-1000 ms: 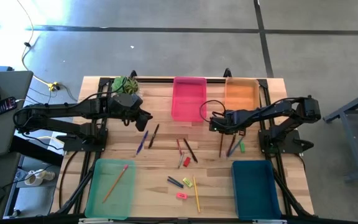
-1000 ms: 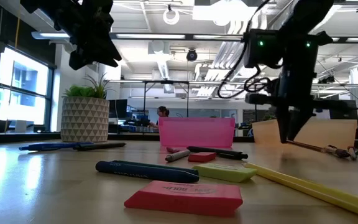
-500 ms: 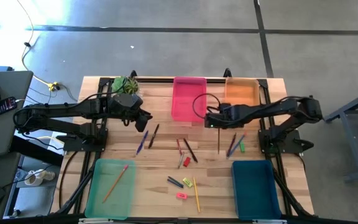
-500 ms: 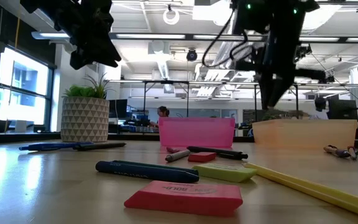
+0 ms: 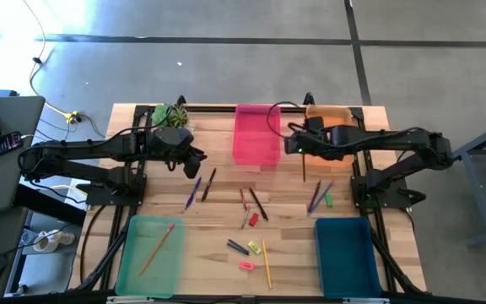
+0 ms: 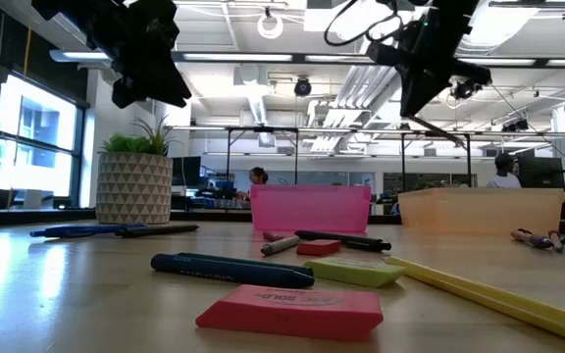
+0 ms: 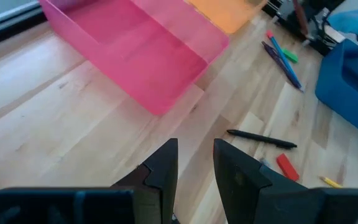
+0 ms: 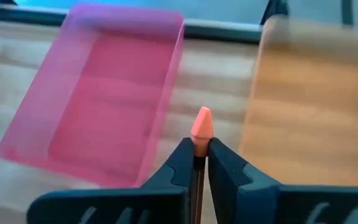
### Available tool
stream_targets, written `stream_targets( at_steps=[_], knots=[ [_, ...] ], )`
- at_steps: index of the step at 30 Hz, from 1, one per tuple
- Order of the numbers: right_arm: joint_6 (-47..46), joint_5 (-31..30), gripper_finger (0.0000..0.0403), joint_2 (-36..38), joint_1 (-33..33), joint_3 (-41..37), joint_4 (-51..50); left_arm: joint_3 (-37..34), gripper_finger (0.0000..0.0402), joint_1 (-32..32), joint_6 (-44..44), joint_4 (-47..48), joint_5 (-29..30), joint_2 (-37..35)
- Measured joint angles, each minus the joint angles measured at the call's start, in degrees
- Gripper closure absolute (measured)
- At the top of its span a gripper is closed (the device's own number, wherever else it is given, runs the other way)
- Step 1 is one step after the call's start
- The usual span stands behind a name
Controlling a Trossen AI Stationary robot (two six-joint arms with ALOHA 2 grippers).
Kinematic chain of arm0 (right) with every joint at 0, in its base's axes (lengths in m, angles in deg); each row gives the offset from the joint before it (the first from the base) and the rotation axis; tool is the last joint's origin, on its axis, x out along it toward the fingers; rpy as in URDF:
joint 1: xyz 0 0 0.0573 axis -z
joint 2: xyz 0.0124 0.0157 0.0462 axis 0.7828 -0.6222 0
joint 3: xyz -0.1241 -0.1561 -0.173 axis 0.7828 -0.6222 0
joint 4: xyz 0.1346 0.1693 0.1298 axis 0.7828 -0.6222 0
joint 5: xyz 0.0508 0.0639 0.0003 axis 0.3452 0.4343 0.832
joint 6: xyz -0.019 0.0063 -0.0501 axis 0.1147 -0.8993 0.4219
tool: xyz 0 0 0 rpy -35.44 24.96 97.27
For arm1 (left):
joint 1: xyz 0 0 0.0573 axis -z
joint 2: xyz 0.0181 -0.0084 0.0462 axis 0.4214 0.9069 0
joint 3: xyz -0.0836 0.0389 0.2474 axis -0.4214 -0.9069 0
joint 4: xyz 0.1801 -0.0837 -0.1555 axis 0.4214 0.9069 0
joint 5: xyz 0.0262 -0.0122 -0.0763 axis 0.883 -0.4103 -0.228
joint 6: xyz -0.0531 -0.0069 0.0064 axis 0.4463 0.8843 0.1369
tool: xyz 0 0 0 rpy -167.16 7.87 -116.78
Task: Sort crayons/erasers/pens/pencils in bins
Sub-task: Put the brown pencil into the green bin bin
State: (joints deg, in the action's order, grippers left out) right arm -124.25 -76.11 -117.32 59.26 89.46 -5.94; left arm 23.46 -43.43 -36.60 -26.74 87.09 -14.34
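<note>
Currently, step: right gripper (image 8: pixel 197 163) was clamped on a pencil (image 8: pixel 201 126), above the gap between pink bin (image 5: pixel 256 135) and orange bin (image 5: pixel 329 127).
Tip: centre over one bin before letting go.
Left gripper (image 7: pixel 194 163): part-open, empty.

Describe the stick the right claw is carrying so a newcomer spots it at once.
Find the orange bin at the table's far edge. Beside its near-left corner, the right claw holds a dark stick with an orange cone tip, the only one off the table.
</note>
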Motion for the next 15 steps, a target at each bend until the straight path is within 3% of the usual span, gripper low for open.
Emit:
stream_targets(
  at_steps=[9, 15],
  knots=[
    [15.4, -0.8, 0.0391, 5.9, 6.7, 0.0, 1.8, 0.0, 0.0312, 0.0, 3.9, 0.4, 5.5, 0.0],
    [29.0, 5.2, 0.0391, 9.4, 11.9, 0.0, 8.1, 0.0, 0.0312, 0.0, 4.1, 1.4, 8.3, 0.0]
  ],
)
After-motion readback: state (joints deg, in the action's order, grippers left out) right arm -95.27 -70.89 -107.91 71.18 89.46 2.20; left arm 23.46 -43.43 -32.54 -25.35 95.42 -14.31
